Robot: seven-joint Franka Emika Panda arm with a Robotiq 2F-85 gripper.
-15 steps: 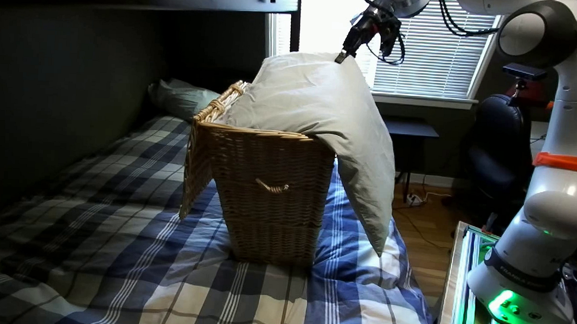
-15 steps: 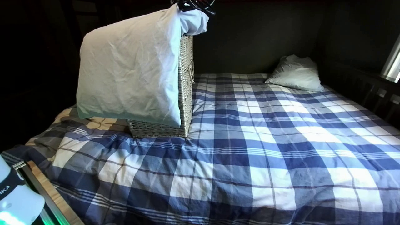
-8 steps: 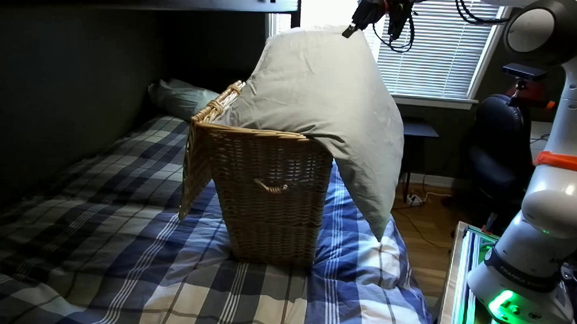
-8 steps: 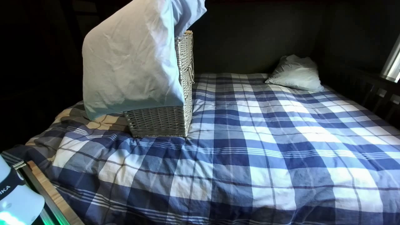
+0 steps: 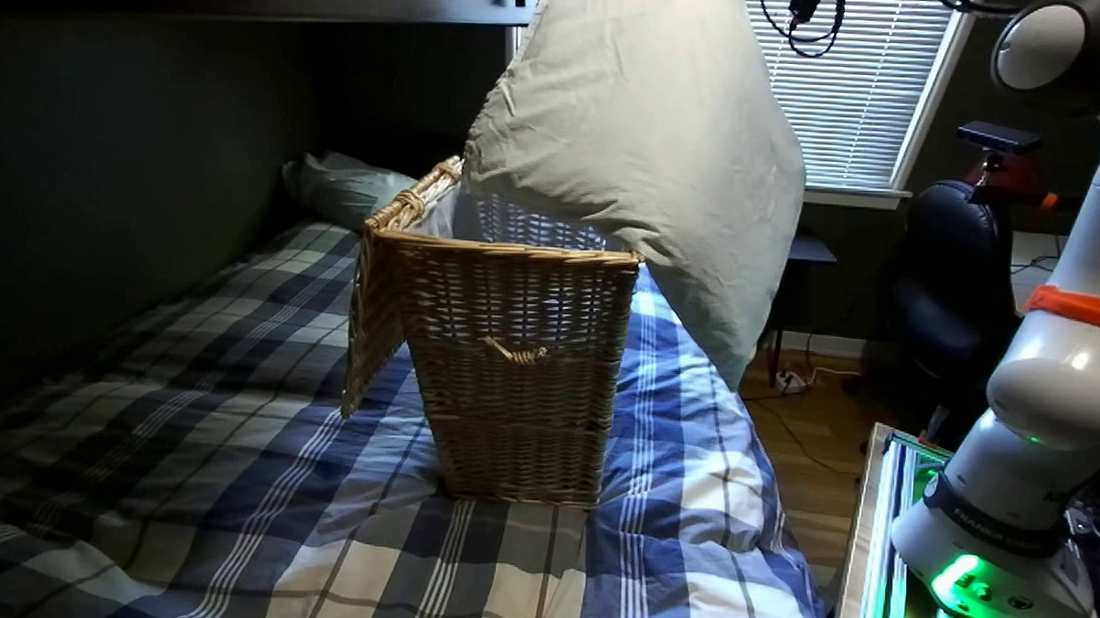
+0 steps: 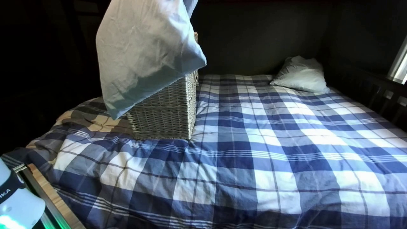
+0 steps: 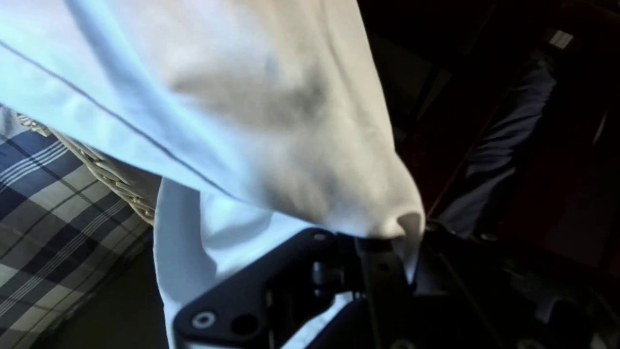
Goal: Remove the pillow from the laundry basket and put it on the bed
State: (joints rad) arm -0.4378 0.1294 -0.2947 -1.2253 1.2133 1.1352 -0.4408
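The Robotiq gripper [image 7: 409,237] holds fabric: its jaws pinch a gathered corner of the plump white pillow [image 5: 648,120]. In the wrist view, the grip point lies at 4 o'clock; one jaw is dark and hard to distinguish. In an exterior view, dark fragments of the gripper show at the top edge, near 1 o'clock.

The pillow hangs from this grip above the wicker laundry basket [image 5: 519,418], toward the basket's 1 o'clock. Its lower edge slants across the basket mouth, and the interior shows beneath it. One lower corner extends past the basket rim toward 3 o'clock. Contact between pillow and rim cannot be determined. In an exterior view, the pillow [image 6: 143,47] masks the upper part of the basket; one corner points to 7 o'clock, another to 3 o'clock.

The basket stands upright on the bunk bed [image 5: 257,564], which carries a blue, white and dark plaid blanket [image 6: 270,149]. A wicker lid [image 5: 375,330] hangs down at the basket's 9 o'clock side, secured by wrapped ties [image 5: 413,202] at the rim. A twisted handle [image 5: 518,355] is fitted near the middle of the facing wall.

A greyish pillow [image 6: 300,76] rests on the bed at 2 o'clock in an exterior view. In an exterior view, the white Franka Panda arm [image 5: 1059,400] stands between 3 and 4 o'clock, with an orange band [image 5: 1081,309] around it; a window blind [image 5: 859,109] lies at 2 o'clock.
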